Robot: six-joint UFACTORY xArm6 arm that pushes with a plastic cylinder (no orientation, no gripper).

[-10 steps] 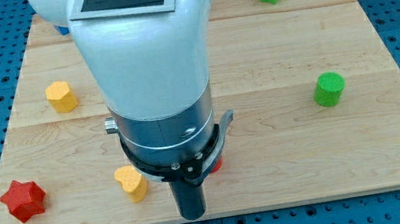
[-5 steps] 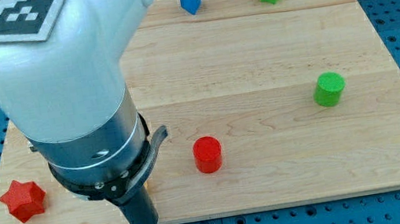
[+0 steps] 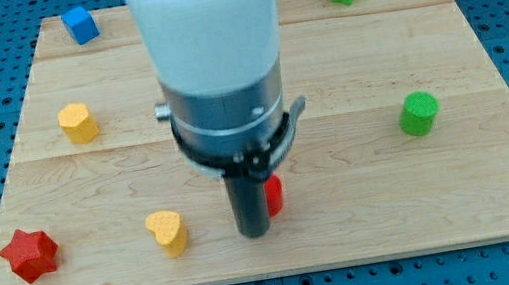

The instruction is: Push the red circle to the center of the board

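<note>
The red circle [image 3: 273, 194] sits near the front edge of the board [image 3: 505, 196], a little left of its middle line and mostly hidden behind the rod, so only its right side shows. It looks like a small, stiff, light block that should slide readily on the smooth wood; being round, it will likely roll off to one side if pushed off-centre, so contact is best made square on its near face, opposite the board's centre, to drive it away toward the far side. The arm has no jaws to open or close and holds nothing; it ends in a plain dark rod, and the tip [image 3: 254, 234] rests on the board just left of and slightly nearer than the red circle, seemingly touching or almost touching its left flank, though the overlap makes contact impossible to confirm. A yellow heart-like block [image 3: 167, 232] lies to the left of the tip, the red star [image 3: 29, 255] farther left, and the green cylinder [image 3: 419, 113] well apart on the right.
</note>
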